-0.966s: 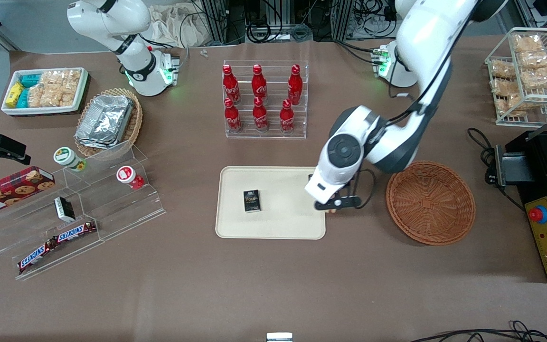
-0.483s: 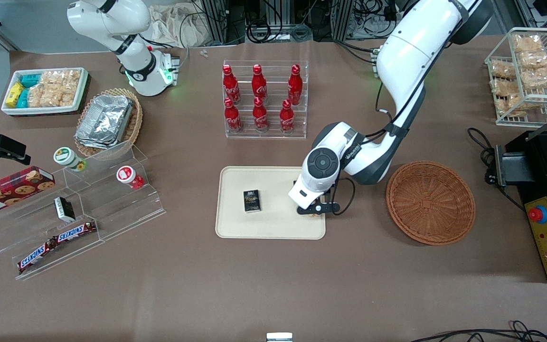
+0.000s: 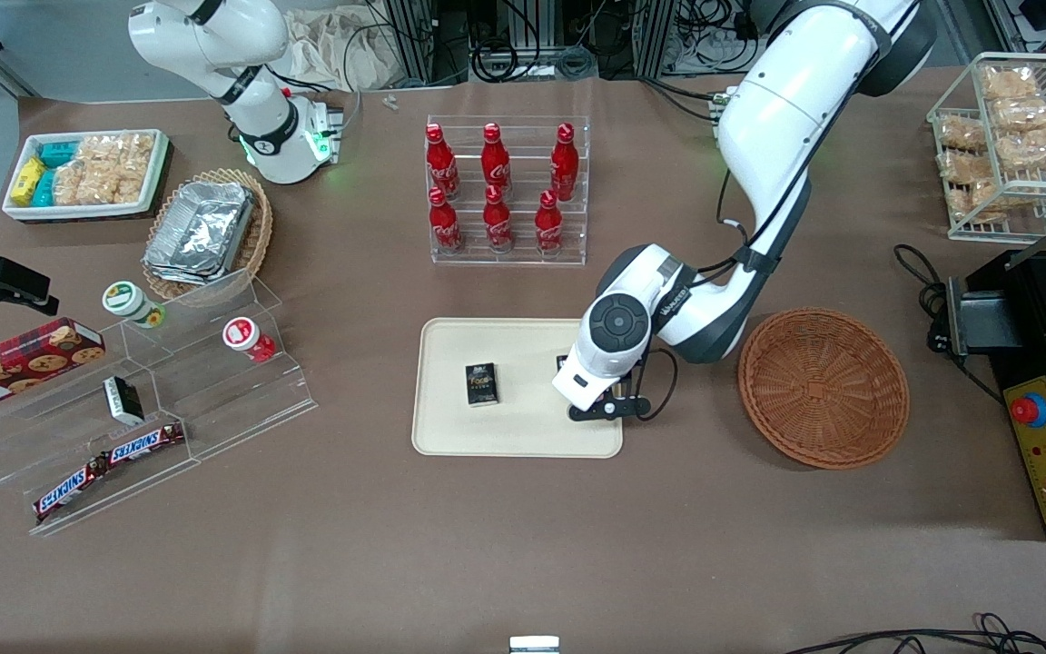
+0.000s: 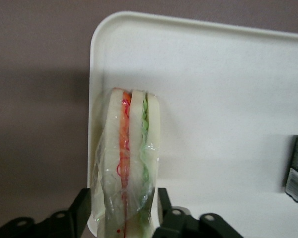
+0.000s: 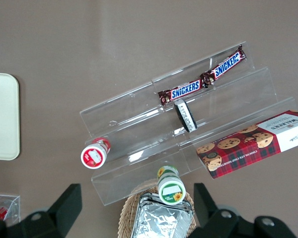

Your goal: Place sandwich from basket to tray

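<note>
Front view: left arm bent down over tray (image 3: 523,436), gripper (image 3: 597,400) low above tray edge nearest basket (image 3: 823,388), small black box (image 3: 481,383) on tray, left wrist view: jaws clamped on wrapped sandwich (image 4: 127,158), sandwich upright over tray (image 4: 228,99) corner.

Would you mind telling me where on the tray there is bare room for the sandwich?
The gripper, shut on the sandwich, hangs over the tray at its basket end. That end is bare but for the sandwich. The only other occupant, a small black box, lies toward the parked arm's end.
</note>
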Controlling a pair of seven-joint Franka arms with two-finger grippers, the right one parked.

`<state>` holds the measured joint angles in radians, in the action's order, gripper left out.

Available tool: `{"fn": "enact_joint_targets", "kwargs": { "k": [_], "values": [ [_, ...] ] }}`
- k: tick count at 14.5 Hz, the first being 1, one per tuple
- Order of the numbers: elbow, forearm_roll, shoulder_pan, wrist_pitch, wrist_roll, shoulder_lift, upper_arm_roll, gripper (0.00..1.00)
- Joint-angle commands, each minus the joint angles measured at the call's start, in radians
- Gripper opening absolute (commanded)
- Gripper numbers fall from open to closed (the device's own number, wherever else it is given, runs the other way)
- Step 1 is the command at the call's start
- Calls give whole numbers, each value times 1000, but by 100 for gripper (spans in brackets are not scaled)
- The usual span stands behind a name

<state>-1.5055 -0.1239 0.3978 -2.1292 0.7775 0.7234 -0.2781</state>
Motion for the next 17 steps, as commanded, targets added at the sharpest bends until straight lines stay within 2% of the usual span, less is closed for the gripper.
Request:
{"fn": "enact_joint_targets", "kwargs": {
  "k": [1, 5, 8, 12, 13, 16, 17],
  "values": [
    [54, -16, 3, 14, 25, -2, 4, 100],
    [62, -11, -1, 23, 25, -64, 16, 100],
    [56, -11, -2, 80, 17, -158, 68, 100],
    [48, 4, -83, 170, 6, -289, 71, 100],
    [45, 6, -99, 211, -35, -323, 71, 100],
    [-5, 96, -207, 349, -289, -456, 73, 100],
    [-48, 99, -238, 362, -364, -510, 74, 100]
  ]
}}
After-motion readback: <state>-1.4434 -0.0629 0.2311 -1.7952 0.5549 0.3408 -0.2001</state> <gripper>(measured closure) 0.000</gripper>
